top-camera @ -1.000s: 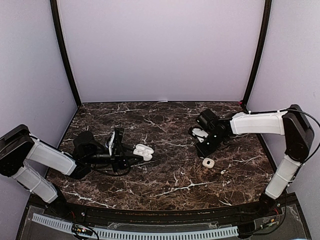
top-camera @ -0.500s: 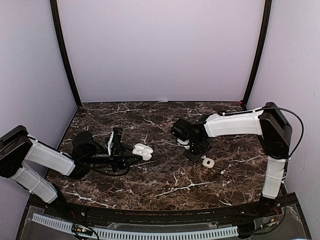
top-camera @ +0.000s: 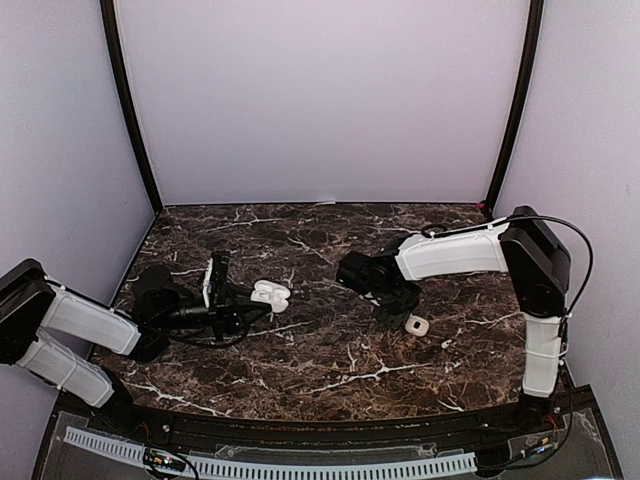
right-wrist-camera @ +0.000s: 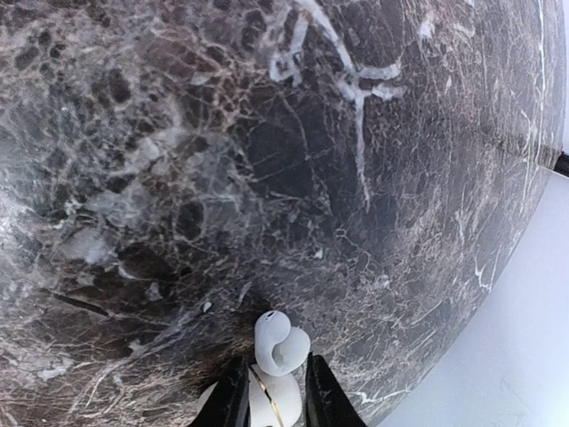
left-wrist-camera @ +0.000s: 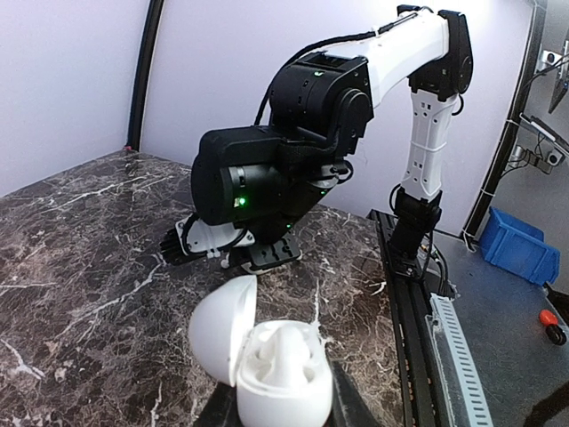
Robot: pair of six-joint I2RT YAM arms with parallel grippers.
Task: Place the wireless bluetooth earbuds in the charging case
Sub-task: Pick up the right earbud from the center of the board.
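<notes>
Right pincer (right-wrist-camera: 276,378) part open at glossy white pebble-shaped earbud (right-wrist-camera: 282,342), left pincer (left-wrist-camera: 280,407) clamping rounded open case (left-wrist-camera: 271,369), veined marble table (right-wrist-camera: 178,133)

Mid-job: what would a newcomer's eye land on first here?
An open white case, lid flipped up, sits clamped in the left gripper on the left of the marble table. Near the middle, the right gripper is part open at a white earbud; another small white piece lies just beside it.

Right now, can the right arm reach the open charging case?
Probably yes: the right gripper, part open at a white earbud, is near the charging case in the left gripper, only marble table between.
</notes>
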